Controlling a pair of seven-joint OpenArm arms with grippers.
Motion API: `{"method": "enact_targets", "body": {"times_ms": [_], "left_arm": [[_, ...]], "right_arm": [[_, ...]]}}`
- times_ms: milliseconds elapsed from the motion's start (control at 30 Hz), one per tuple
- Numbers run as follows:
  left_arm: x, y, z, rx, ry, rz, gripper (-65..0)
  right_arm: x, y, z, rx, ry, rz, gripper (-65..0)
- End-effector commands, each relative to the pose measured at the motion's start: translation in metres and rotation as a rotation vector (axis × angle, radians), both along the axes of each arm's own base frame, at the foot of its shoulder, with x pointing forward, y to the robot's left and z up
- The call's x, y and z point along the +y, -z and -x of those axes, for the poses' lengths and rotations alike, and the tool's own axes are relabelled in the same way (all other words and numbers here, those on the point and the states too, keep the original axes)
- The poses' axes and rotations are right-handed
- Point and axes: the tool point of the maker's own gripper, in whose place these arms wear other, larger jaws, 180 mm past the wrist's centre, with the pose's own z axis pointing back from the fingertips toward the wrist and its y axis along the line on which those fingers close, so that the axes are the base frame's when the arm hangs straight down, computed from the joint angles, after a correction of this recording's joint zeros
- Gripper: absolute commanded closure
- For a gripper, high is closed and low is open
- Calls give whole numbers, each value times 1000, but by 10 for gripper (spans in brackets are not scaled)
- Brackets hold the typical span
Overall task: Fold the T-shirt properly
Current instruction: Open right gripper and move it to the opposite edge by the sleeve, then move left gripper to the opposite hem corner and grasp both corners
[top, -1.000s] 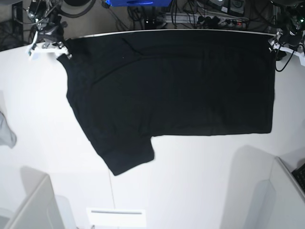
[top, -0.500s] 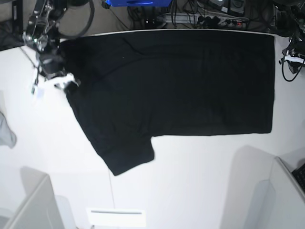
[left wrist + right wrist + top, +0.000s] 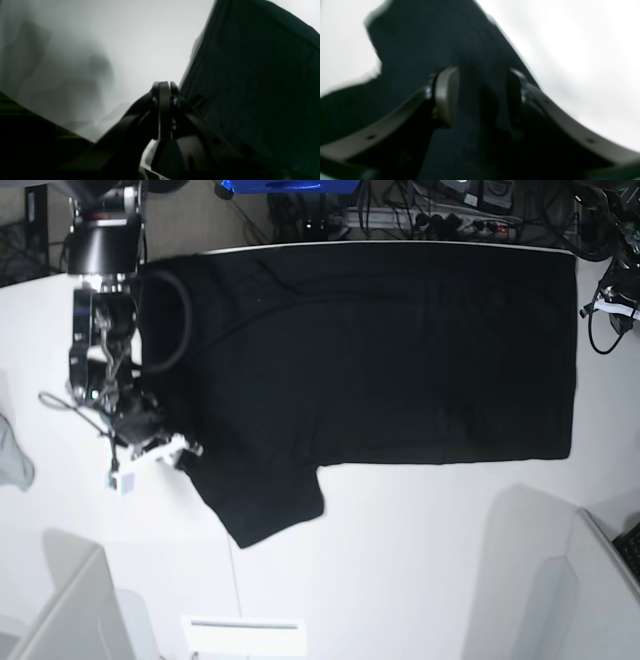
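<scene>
Since a second ago my right gripper [image 3: 170,448] has dropped from the far left corner of the T-shirt [image 3: 380,350] down its left edge, and now sits by the near sleeve. My left gripper [image 3: 163,86] has let go of the far right corner and pulled back off to the right.

Jaws: right ones stand wide apart with black cloth showing between the pads [image 3: 446,96], but the blur means I can't tell if they touch it. Left ones are pressed fully together on nothing, just beside the shirt's edge.

Shirt lies flat, plain side up, across the far half of the white table [image 3: 420,560]. Grey scrap [image 3: 12,455] sits at the left edge.
</scene>
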Motion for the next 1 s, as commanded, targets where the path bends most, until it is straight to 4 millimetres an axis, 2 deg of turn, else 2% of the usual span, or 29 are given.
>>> {"method": "enact_targets", "body": {"times_ms": [0,133,433,533,600,967], "left_arm": [[5,-11,-3,-23,9,-33,0],[5,-11,-3,-23,8,-30,0],[6,-11,-2,-19,3,-36,0],[6,-10,-1,-16,3,-37,0],[6,-10,-1,-16,3,-37,0],[7,-11,-2,-21,-2,-38,0]], "right_arm": [[-4,-16,-18,-49,-6,16,-350],[1,-14,-51,-16,-21,19,-395],[4,16,-100,27,-45,141,-398],[1,30,-106,56,-60,199,-407],[6,34,-109,48,-103,220,-416],[18,52,-98,82,-197,270,-408]]}}
